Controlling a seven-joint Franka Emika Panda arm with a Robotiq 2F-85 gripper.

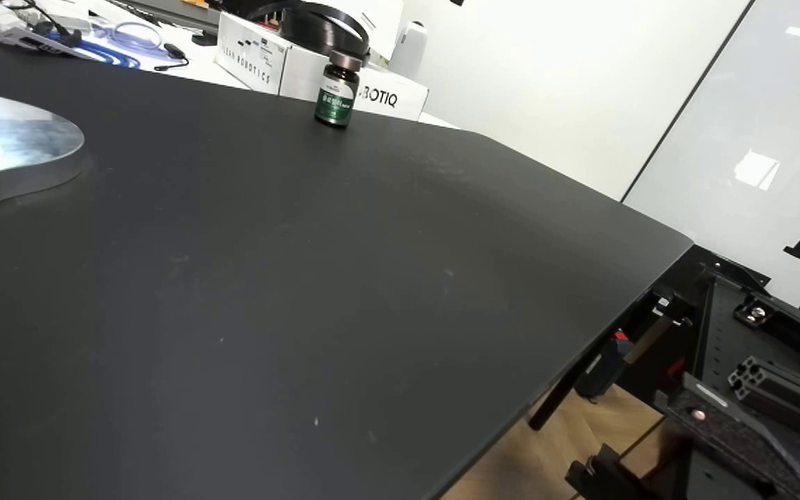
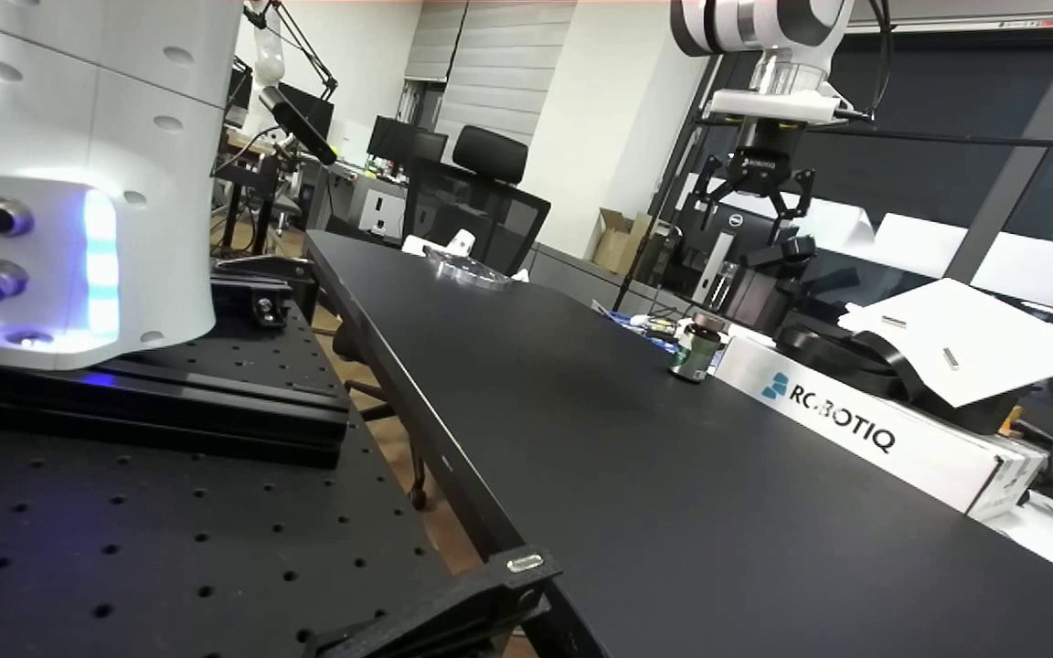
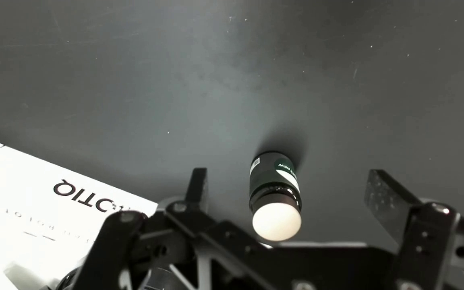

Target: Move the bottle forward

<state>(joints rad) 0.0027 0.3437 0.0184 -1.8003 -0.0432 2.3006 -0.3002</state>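
The bottle is small and dark with a green label band and a dark cap. It stands upright on the black table near its edge, in an exterior view (image 1: 336, 101) and in an exterior view (image 2: 696, 355). In the wrist view the bottle (image 3: 274, 175) shows from above, its cap top bright. My gripper (image 3: 286, 175) is open and empty, its fingers apart on either side of the bottle in that view. In an exterior view the gripper (image 2: 751, 217) hangs well above the table, higher than the bottle. It is out of view in the remaining exterior view.
A white ROBOTIQ box (image 2: 846, 425) lies along the table edge beside the bottle; it also shows in the wrist view (image 3: 50, 213). A clear thick plate (image 1: 18, 142) lies on the black table (image 1: 289, 278). Cables (image 1: 129, 42) lie behind the table edge.
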